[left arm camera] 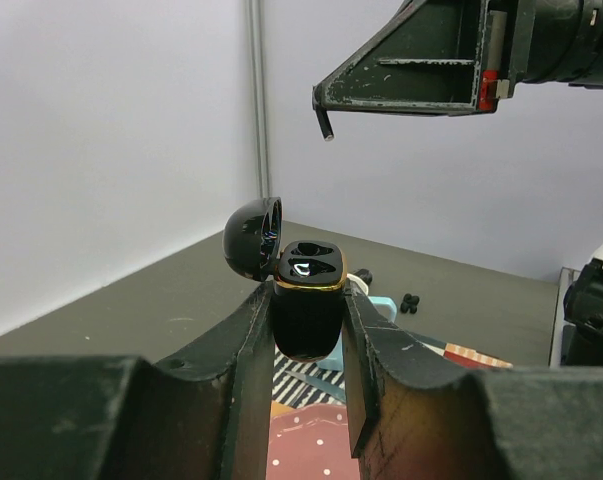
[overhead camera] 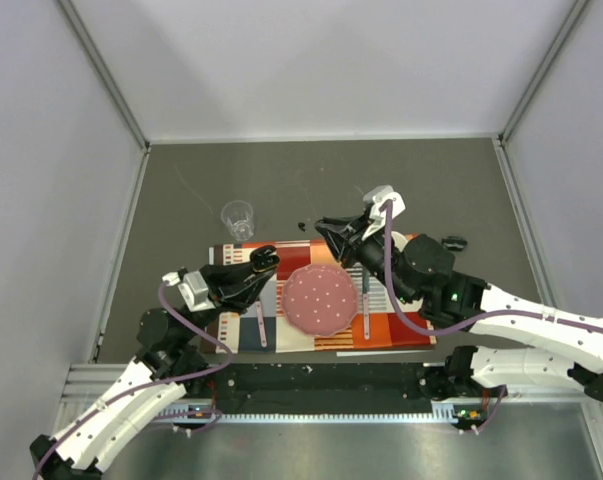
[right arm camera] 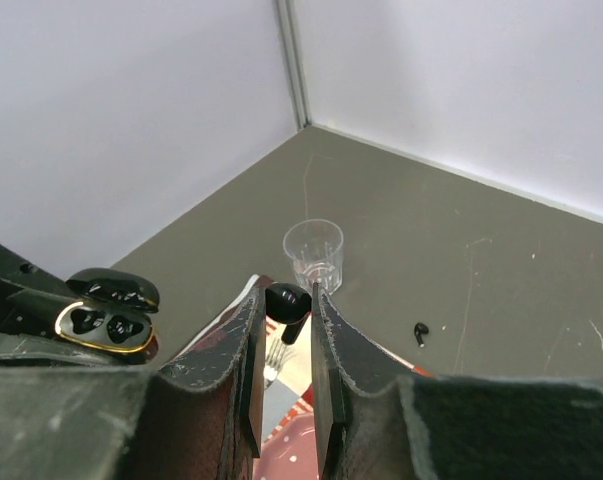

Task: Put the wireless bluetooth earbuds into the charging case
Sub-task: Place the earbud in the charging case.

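My left gripper (left arm camera: pixel 309 294) is shut on the charging case (left arm camera: pixel 306 315), a small black case with a gold rim. The case is held upright with its lid (left arm camera: pixel 253 238) hinged open to the left and both sockets showing. From above, the case (overhead camera: pixel 264 258) hangs over the placemat's left part. My right gripper (right arm camera: pixel 285 296) is shut on one glossy black earbud (right arm camera: pixel 287 301), stem pointing down. It hovers up and to the right of the case (right arm camera: pixel 106 322), apart from it. A second earbud (right arm camera: pixel 419 332) lies on the bare table beyond the mat.
A clear plastic cup (right arm camera: pixel 313 252) stands behind the placemat (overhead camera: pixel 401 330). A pink dotted plate (overhead camera: pixel 321 300) sits mid-mat with a utensil (overhead camera: pixel 261 325) on each side. A small dark object (overhead camera: pixel 453 242) lies on the right, and a pale blue object (left arm camera: pixel 383 308) sits behind the case.
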Motion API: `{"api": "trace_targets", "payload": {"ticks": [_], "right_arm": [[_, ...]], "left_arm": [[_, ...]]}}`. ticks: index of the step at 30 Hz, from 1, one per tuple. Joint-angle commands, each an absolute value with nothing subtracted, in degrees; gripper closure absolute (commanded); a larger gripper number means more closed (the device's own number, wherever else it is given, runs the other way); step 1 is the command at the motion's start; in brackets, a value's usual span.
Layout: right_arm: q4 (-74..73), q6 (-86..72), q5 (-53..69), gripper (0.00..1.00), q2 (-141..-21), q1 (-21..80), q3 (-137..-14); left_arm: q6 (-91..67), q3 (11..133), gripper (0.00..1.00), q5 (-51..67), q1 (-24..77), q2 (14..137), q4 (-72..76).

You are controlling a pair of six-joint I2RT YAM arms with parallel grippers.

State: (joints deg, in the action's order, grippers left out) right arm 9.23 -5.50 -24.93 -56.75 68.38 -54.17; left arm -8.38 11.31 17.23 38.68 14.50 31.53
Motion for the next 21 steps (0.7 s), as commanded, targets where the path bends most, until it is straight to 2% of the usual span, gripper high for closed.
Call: {"api": "trace_targets", "payload": {"ticks": [1, 12, 16, 21], "right_arm": [[10.5, -4.6, -28.3, 1.00, -55.8, 69.0, -57.3], [14.2, -3.2, -38.9, 1.00, -58.2, 69.1, -57.7], [11.3, -4.0, -36.2, 1.00, -57.1, 69.1, -59.2], [-3.7, -6.3, -30.1, 1.00, -57.4, 69.1, -66.3]], "left_arm": [[-7.2, 15.1, 1.00, 17.1, 38.6, 13.7, 30.7], [-9.2, 15.6, 1.00, 15.6, 38.5, 11.7, 28.9], [-10.1, 13.4, 1.00, 15.3, 38.6, 10.9, 31.7], [-9.5, 12.1, 1.00, 15.2, 38.6, 11.8, 33.9]]}}
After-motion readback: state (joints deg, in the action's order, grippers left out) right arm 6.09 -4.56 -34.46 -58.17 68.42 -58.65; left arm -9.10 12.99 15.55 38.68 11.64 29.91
